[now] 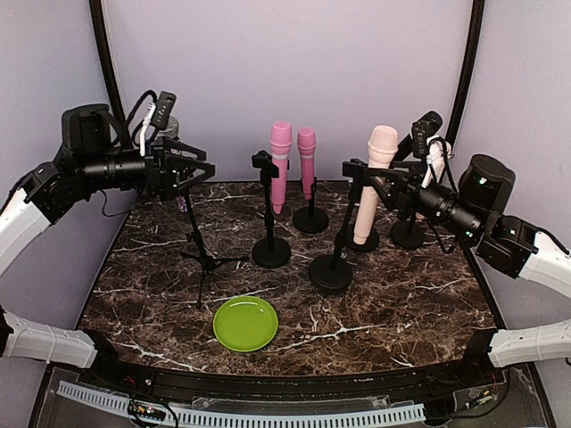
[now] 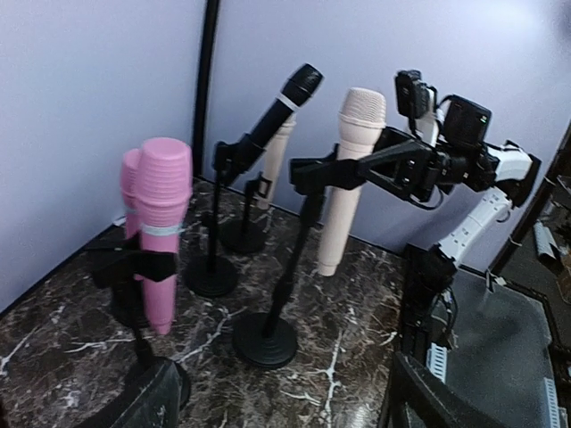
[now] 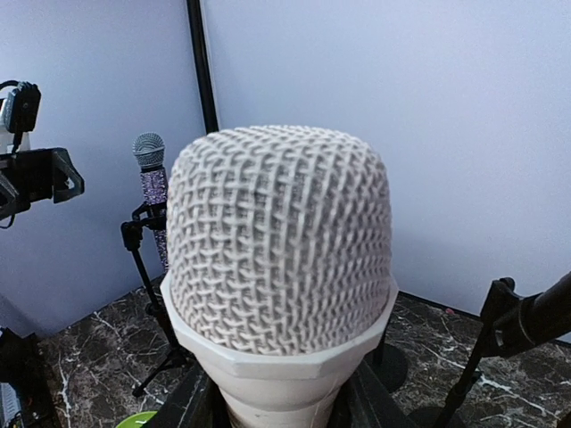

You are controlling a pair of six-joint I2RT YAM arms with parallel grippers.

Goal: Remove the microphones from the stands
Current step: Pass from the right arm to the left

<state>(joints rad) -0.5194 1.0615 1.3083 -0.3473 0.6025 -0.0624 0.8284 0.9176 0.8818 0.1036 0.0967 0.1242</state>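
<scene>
Right pincer part-closed, gripping the cream microphone on both sides just under its woven mesh dome. Body smooth and tapered. Black round-base stand just beside. Left pincer wide open, holding nothing. Glossy round green plate well apart on the veined marble table.

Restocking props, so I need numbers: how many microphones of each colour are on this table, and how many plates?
Pink microphones: 2
Cream microphone: 1, plus a likely second cream one half hidden behind the black
Black microphone: 1
Sparkly purple microphone: 1
Green plate: 1
Total: 6 sure, 7 likely
</scene>
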